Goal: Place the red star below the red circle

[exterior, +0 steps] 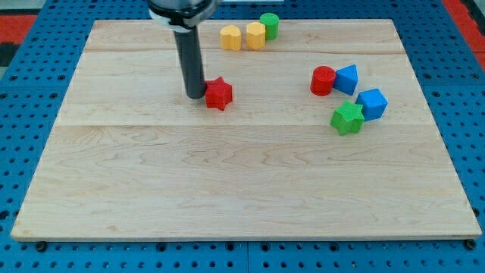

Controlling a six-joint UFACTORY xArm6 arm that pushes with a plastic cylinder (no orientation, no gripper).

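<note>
The red star (pixel 219 93) lies on the wooden board (pixel 242 174) left of the middle, in the upper half. My tip (pixel 195 95) stands right against the star's left side, touching or nearly touching it. The red circle (pixel 323 80) lies far to the view's right of the star, at about the same height. It touches a blue triangle (pixel 346 79) on its right side.
A blue cube (pixel 372 103) and a green star (pixel 348 118) lie just below the red circle and blue triangle. Two yellow blocks (pixel 230 37) (pixel 255 35) and a green circle (pixel 269 25) lie in a row near the board's top edge.
</note>
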